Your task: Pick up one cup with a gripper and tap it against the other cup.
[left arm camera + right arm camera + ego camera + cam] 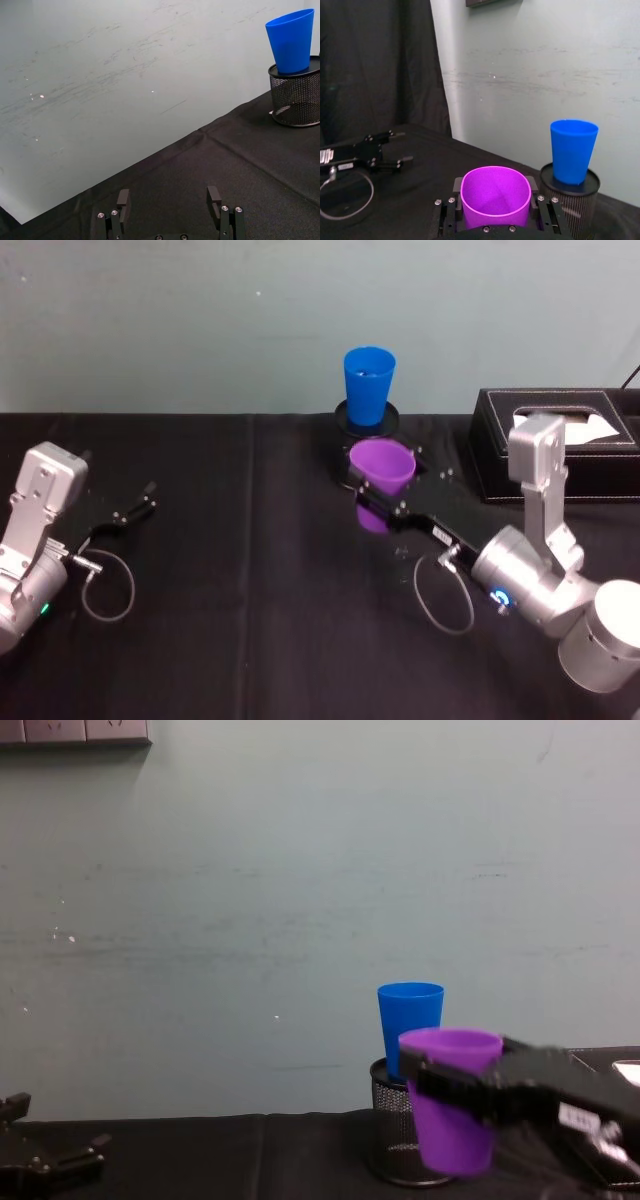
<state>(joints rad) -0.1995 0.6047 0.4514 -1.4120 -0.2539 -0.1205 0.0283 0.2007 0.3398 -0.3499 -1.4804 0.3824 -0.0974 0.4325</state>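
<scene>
Here the right pincer [385, 502] was closed around the purple cup [381, 468], held near the blue cup [368, 386]. The left pincer [137, 506] rested open on the surface [250, 640].

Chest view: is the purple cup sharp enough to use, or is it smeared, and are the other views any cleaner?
Chest view: the purple cup and the right tool holding it are smeared, while the blue cup behind is crisper. Right wrist view: both cups have clean edges. Head view: soft overall, but the purple cup's rim reads clearly against the black cloth.
</scene>
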